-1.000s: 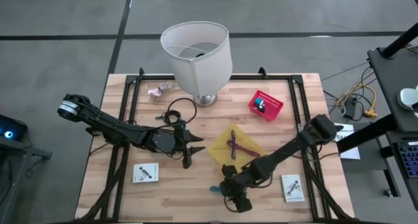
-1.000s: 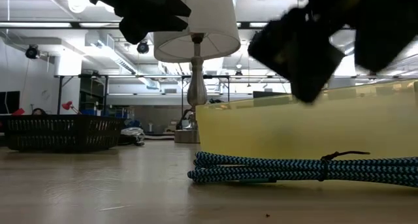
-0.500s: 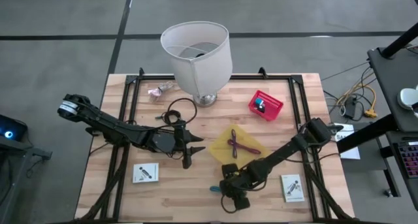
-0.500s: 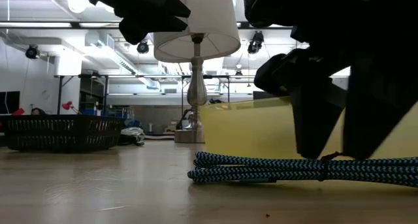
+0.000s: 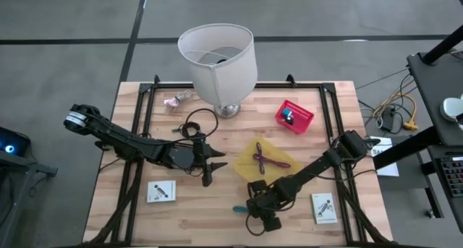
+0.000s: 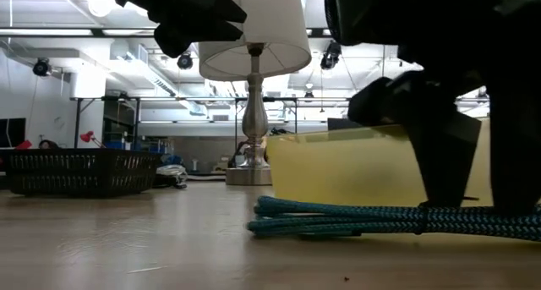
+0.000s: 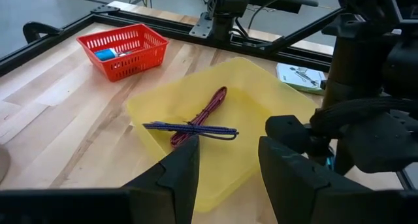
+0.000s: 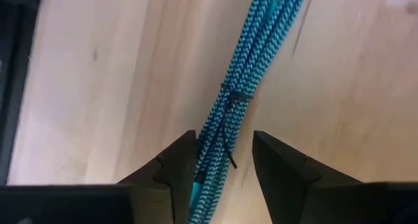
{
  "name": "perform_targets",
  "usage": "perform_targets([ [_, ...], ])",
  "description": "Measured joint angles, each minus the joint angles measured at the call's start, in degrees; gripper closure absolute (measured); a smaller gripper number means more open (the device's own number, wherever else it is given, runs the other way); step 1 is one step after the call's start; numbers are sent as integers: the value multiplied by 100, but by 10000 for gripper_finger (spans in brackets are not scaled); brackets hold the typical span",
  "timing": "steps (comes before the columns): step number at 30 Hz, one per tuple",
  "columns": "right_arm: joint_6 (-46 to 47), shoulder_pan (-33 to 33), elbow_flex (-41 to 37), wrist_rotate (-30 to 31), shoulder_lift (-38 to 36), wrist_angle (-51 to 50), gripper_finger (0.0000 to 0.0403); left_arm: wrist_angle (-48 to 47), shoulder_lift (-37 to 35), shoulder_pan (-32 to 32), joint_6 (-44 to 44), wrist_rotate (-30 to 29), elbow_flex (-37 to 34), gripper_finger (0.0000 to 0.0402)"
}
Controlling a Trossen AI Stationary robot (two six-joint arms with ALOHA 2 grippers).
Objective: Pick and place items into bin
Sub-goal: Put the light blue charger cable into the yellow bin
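A teal braided cord bundle (image 5: 237,208) lies flat on the table just in front of the yellow bin (image 5: 246,150); it also shows in the low view (image 6: 338,218). My right gripper (image 5: 255,209) points down over it, open, with one finger on each side of the bundle (image 8: 241,74) near its black tie. A purple tie (image 7: 192,127) and a maroon tie (image 7: 209,110) lie crossed inside the bin. My left gripper (image 5: 210,172) hovers open and empty to the left of the bin. My right gripper comes from above, pointing down, its fingers (image 6: 439,197) across the teal bundle near the black tie (image 8: 228,96). The fingertips are down at table level. I cannot tell whether they touch the cord. The bundle lies flat on the table.
A white lamp (image 5: 217,60) stands at the far middle, with a black cord loop (image 5: 197,124) and a small wrapped item (image 5: 177,100) near it. A red basket (image 5: 294,116) sits at the far right. White packets lie near left (image 5: 161,191) and near right (image 5: 324,207).
My right gripper has come down from above the teal cord bundle until its open fingers straddle the bundle at table level.
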Motion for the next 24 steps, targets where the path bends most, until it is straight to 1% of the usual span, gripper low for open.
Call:
perform_targets([
  [7, -28, 0, 0, -12, -5, -394, 277, 0, 0, -2, 2, 0, 0, 260],
  [11, -28, 0, 0, -17, -5, -405, 293, 0, 0, -2, 2, 0, 0, 260],
  [15, -13, 0, 0, -19, -5, -411, 321, 2, 0, -2, 4, 2, 0, 260],
  [21, -9, 0, 0, -42, -5, -411, 382, 4, 0, -2, 3, 0, 0, 260],
  [24, -7, 0, 8, -52, -5, -418, 388, 9, 0, -2, 2, 0, 0, 260],
])
